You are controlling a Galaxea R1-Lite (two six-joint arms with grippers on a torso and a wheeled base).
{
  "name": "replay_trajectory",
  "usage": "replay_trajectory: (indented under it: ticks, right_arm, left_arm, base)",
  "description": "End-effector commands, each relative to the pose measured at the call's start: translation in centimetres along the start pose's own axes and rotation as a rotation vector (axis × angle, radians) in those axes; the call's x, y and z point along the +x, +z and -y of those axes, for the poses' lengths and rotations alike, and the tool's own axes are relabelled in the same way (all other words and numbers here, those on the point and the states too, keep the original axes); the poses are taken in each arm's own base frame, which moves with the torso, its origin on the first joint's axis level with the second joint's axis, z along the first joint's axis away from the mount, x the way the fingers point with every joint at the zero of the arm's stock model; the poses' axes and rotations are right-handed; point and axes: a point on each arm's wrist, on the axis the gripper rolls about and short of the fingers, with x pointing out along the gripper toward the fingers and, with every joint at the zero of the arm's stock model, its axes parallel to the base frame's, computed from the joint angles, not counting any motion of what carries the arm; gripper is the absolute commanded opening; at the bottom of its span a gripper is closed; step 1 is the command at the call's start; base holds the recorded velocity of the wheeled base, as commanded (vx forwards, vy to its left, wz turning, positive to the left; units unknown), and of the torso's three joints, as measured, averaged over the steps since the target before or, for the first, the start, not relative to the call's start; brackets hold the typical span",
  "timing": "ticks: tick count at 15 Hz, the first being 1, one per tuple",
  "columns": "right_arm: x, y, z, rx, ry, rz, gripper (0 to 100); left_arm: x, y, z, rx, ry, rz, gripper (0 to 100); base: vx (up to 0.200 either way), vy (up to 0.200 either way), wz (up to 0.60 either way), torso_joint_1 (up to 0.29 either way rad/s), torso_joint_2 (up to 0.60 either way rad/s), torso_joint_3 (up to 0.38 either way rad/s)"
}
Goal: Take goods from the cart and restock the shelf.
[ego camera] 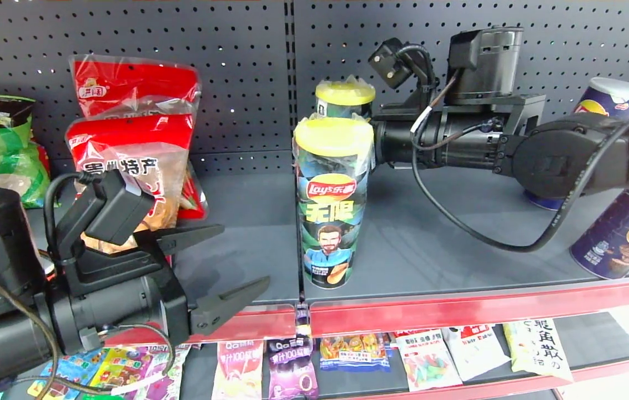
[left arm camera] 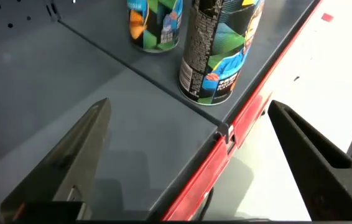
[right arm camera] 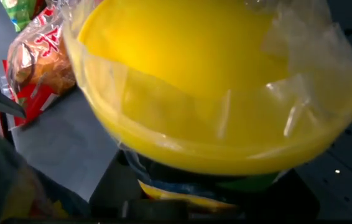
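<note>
Black left tool (ego camera: 245,255) hangs spread and empty by the shelf (ego camera: 458,222) front lip, left of the yellow-lidded can (ego camera: 332,211). That can stands upright near the edge, a second can (ego camera: 345,99) behind it. My right tool (ego camera: 394,144), the nearer one, lies level against the second can just under the lid. Whether it grips, I cannot tell.

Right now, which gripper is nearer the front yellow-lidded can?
Right. The right gripper is at the rear can, right behind the front yellow-lidded one. The left gripper sits open, clear of it, lower at the front edge of the shelf.
</note>
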Motion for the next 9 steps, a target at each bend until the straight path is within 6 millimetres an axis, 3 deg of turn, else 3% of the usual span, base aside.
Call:
replay_trajectory:
  ticks: [1,5,6,9]
  right_arm:
    - [0.34,-0.28,0.0,0.002,0.001,-0.006,0]
    - [0.31,-0.4,-0.04,0.004,0.002,-0.01,0]
    - [0.29,-0.56,-0.08,0.005,0.002,-0.013,100]
    - [-0.37,-0.51,-0.33,0.012,0.003,-0.019,100]
  left_arm:
    - [0.0,-0.07,-0.01,-0.001,0.001,-0.002,100]
    - [0.05,-0.13,-0.06,-0.004,0.002,-0.005,100]
    - [0.09,-0.11,-0.07,-0.004,0.002,-0.005,100]
    - [0.12,-0.1,-0.12,-0.004,0.003,-0.005,100]
  base:
    - [0.0,0.0,0.0,0.0,0.0,0.0]
    - [0.0,0.0,0.0,0.0,0.0,0.0]
    - [0.0,0.0,0.0,0.0,0.0,0.0]
    - [0.0,0.0,0.0,0.0,0.0,0.0]
